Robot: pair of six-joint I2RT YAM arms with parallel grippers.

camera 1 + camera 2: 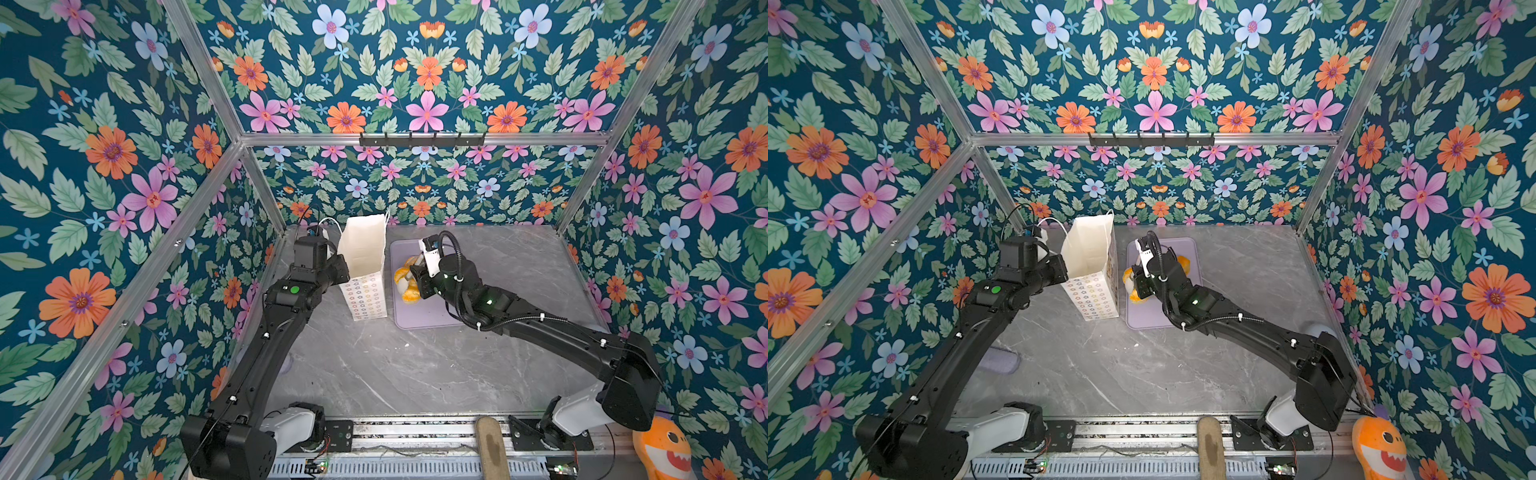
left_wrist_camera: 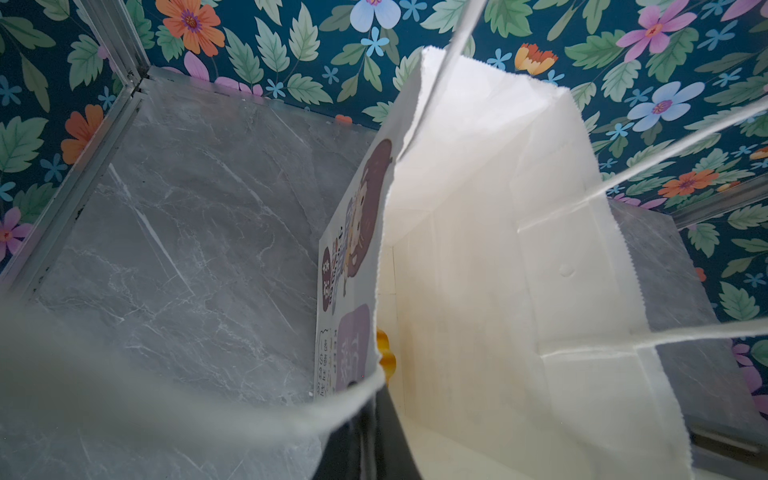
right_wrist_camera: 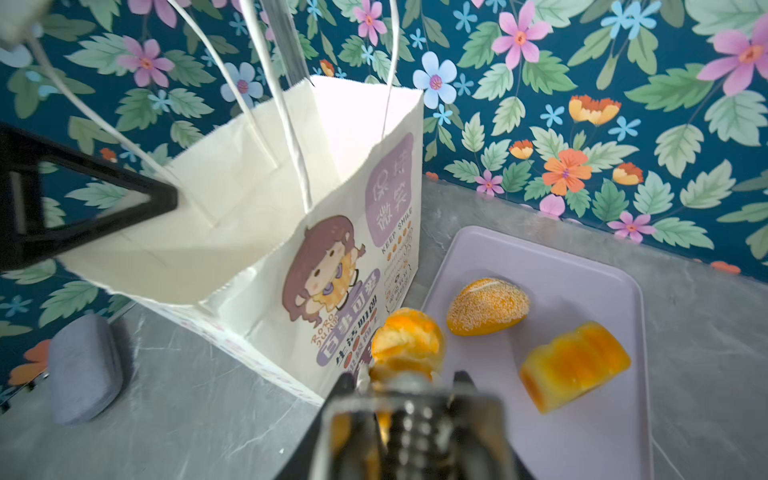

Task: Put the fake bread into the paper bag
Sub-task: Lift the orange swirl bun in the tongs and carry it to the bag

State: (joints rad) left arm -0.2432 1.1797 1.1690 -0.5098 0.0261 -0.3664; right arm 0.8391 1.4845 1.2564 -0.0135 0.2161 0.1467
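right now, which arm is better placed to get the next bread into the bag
Right. Its end effector straddles a bread on the tray beside the paper bag; the left end effector is pinching the bag's rim.

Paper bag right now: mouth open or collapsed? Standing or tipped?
Open and upright. The paper bag stands on its base in both top views, white inside showing through the mouth; the left gripper's fingers pinch its rim.

paper bag (image 1: 365, 295) mouth open w/ cord handles (image 2: 706, 333) over it, table (image 1: 374, 374) front bare
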